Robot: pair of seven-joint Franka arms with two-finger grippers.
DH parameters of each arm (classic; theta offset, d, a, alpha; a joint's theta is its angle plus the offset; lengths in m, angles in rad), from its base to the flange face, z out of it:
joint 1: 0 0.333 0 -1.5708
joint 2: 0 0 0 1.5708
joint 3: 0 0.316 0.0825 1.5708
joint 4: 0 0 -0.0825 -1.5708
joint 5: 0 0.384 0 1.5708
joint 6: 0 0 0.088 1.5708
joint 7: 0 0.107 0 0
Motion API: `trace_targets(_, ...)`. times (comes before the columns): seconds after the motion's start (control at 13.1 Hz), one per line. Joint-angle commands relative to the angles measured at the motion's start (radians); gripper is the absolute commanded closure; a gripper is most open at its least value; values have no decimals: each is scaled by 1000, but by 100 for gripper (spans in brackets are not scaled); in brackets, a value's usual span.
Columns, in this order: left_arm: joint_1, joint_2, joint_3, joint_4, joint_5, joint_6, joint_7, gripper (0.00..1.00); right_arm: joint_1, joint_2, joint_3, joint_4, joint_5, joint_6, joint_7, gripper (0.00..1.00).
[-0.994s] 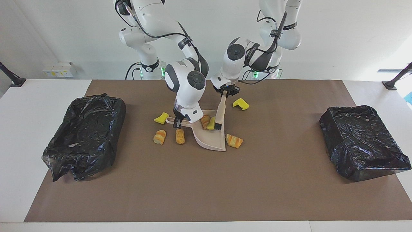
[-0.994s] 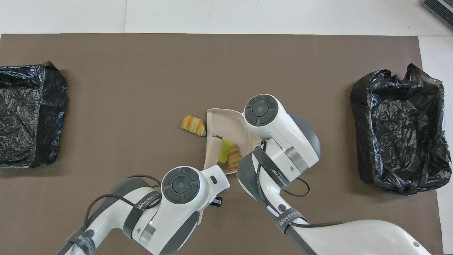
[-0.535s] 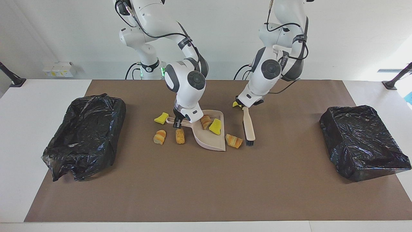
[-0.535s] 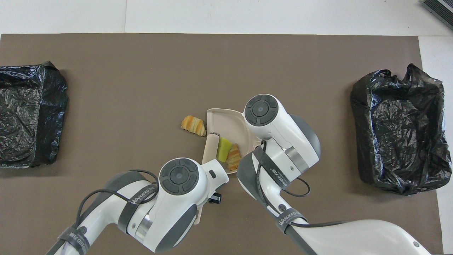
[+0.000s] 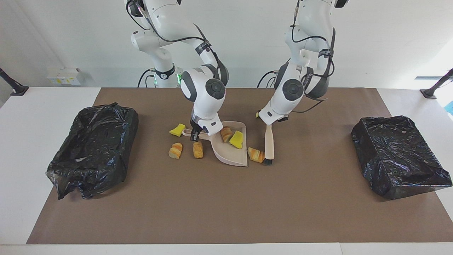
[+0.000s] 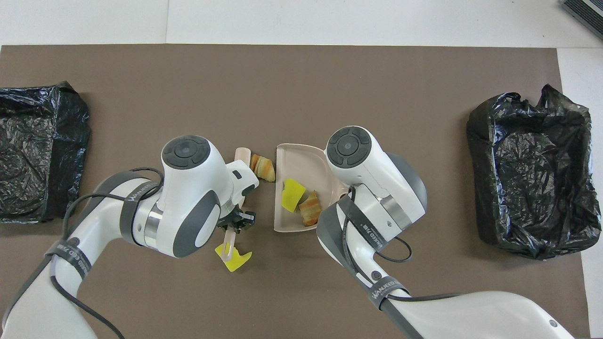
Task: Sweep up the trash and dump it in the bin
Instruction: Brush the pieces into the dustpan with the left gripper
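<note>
My right gripper is shut on the handle of the beige dustpan, which lies flat on the mat. A yellow sponge piece and a striped roll lie in the pan. My left gripper is shut on the beige brush, whose bristles rest on the mat right beside a croissant at the pan's mouth. Two rolls and a sponge piece lie beside the pan's handle, toward the right arm's end. Another sponge piece lies under the left arm.
Two bins lined with black bags stand on the brown mat, one at the right arm's end and one at the left arm's end. Bare mat stretches between the pan and each bin.
The left arm lifted the brush out of the dustpan, swung it toward its own end, then brought the bristles down against the croissant. The dustpan and right gripper stayed put.
</note>
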Motion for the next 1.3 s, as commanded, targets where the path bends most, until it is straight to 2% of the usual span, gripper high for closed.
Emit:
trace_targets(0.0,-115,-43,9,-29,-2,6,-13,100,-15,-10,10,-21,-5,27,40,100)
trace_targets(0.31,-179,-60,11,-23,-17,-15,-51,100,-15,-10,10,-21,-5,27,40,100)
trace_targets(0.61,-179,-98,11,-1,-19,-148,-71,100,-15,-10,8,-21,-5,27,40,100)
trace_targets(0.84,-180,-131,9,-15,-22,-260,-236,100,-15,-10,10,-21,-5,27,40,100)
trace_targets(1.07,-189,-157,9,-59,-48,-270,-523,100,-15,-10,10,-21,-5,27,40,100)
trace_targets(1.22,-188,-207,11,-146,-48,-261,-574,100,-15,-10,10,-21,-5,27,40,100)
